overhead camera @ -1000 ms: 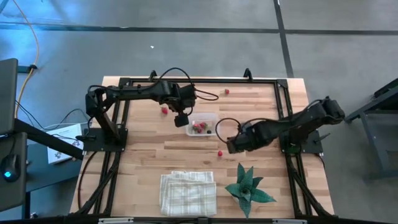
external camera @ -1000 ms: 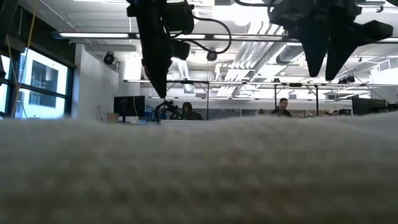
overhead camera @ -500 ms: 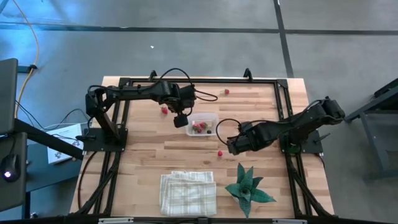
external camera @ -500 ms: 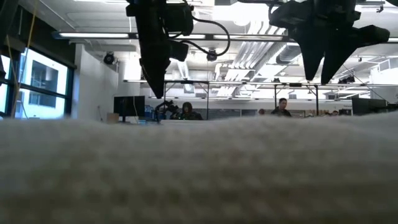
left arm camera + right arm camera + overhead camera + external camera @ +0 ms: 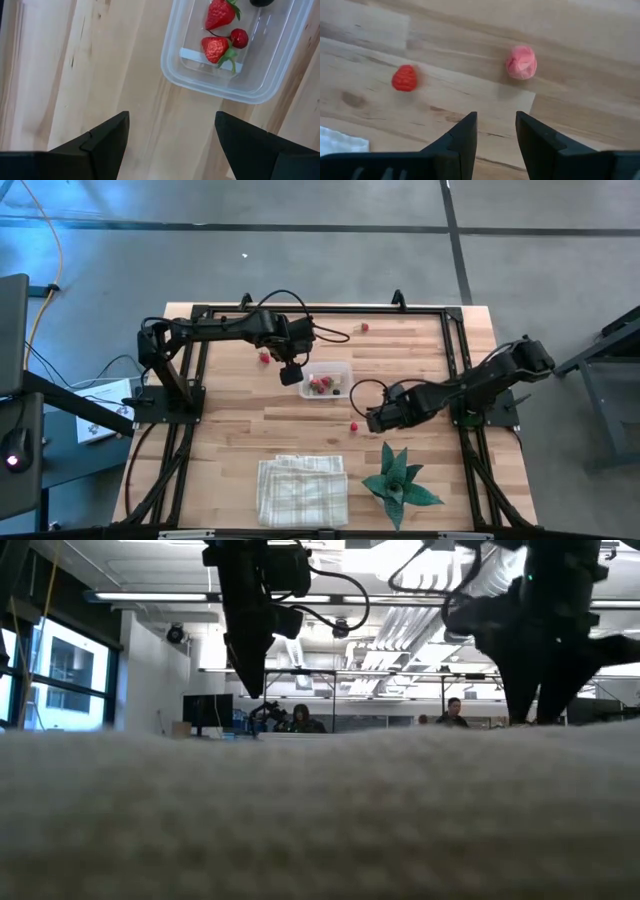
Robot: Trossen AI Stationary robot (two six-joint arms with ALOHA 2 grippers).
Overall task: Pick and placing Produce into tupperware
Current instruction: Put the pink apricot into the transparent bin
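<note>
Over on the left, the left gripper point(image 5: 291, 374) hangs just beside the tupperware's point(image 5: 329, 368) near end, fingers point(image 5: 102, 139) spread wide and nothing between them. Under it, bare wooden table point(image 5: 230, 420). One loose red piece point(image 5: 264, 357) lies on the wood just in front of that arm. The clear tupperware sits mid-table, and inside it the wrist view picks out two strawberries point(image 5: 218, 13), a small red round piece point(image 5: 239, 38) and something dark at the far end. Another red piece point(image 5: 365, 327) lies well off toward the far edge. Moving right, a red raspberry point(image 5: 353, 425) rests on the wood below the tupperware, and the right gripper point(image 5: 372, 418) is down low just beside it, fingers point(image 5: 461, 132) parted narrowly and gripping nothing. In its wrist view a pale pink piece point(image 5: 521, 62) lies ahead of the fingers, the raspberry point(image 5: 404, 78) off to one side. At the front, folded checked cloth point(image 5: 301, 489), then the green spiky plant point(image 5: 397, 479).
</note>
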